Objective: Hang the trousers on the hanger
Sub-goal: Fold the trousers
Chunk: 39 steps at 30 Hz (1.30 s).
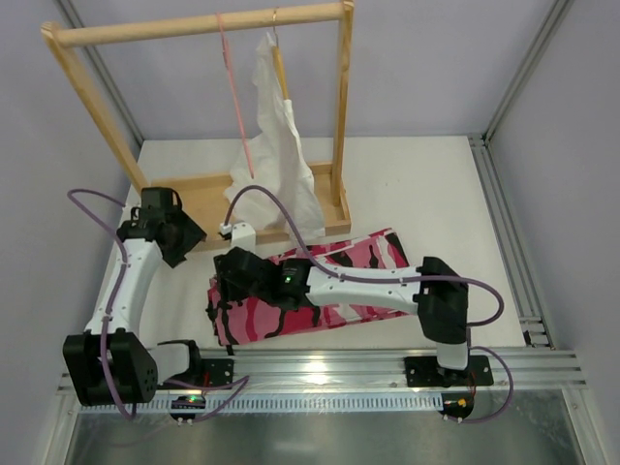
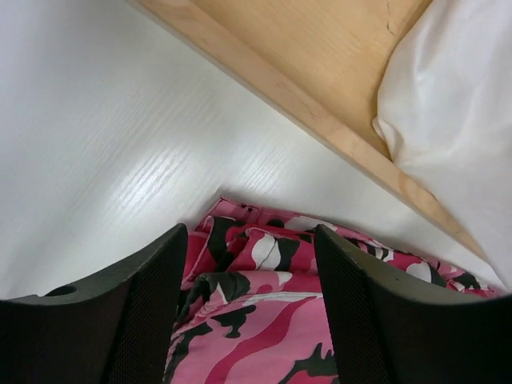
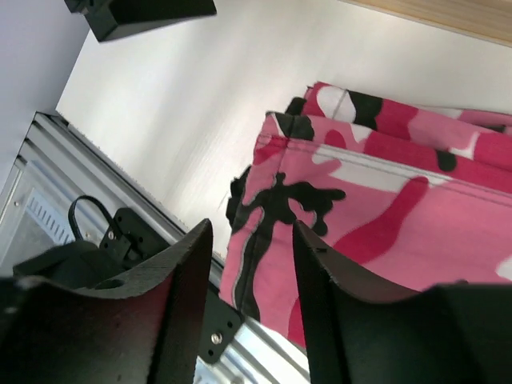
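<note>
Basically nothing done yet: trousers (image 1: 320, 281) lie lower centre, hanger (image 1: 235, 97) bare, upper centre. We see left gripper (image 2: 248, 240) & right gripper (image 3: 252, 232) agape, empty.

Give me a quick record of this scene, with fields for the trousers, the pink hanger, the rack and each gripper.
trousers: folded, lying on the table in front of the rack
hanger: pink wire, hanging bare from the top rail
rack: wooden, also carries a white garment to the hanger's right
left gripper: open, above the trousers' left end, holding nothing
right gripper: open, over the trousers' edge, holding nothing
task state: trousers not yet on the hanger
</note>
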Tool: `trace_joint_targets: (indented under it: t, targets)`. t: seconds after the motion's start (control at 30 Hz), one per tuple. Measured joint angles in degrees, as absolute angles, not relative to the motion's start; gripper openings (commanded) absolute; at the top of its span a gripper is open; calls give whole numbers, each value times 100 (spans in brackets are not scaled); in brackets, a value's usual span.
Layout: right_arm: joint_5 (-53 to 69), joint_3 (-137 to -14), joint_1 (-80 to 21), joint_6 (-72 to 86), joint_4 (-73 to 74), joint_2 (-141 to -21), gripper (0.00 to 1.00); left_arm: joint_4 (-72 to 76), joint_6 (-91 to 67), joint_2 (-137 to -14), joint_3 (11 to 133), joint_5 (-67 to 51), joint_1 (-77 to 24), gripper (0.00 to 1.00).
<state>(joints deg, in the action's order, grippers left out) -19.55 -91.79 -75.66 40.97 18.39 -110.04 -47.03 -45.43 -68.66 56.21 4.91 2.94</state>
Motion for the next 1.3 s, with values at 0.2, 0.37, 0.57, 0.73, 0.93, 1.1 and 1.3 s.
trace_joint_targets:
  t: [0.2,0.37,0.57,0.73,0.93,1.1,1.3]
  targets:
    - [-1916,-7835,-7566,4091,1874,-9445,42,-4805,-4169,-6486,5513,21,200,64]
    - [-1870,-6307,-7570,4145,1774,-7946,41,-4794,-4128,-6187,5019,-248,-196,63]
    - [-2064,-4945,-7474,4442,2104,-6851,41,-4729,-4338,-6178,4362,-412,-578,62]
    - [-2108,-4364,-6834,4523,2231,-6090,41,-4641,-4462,-6477,4338,-320,-941,45]
    - [-2045,-3363,-5487,4558,2196,-5332,38,-4615,-4484,-6672,4445,45,-952,1]
    - [-2145,-2812,-5236,4869,2182,-5288,39,-4637,-4421,-6869,4967,272,-963,0]
    - [-2408,-2283,-5070,5625,2237,-5275,38,-4611,-4340,-7223,5061,622,-974,16]
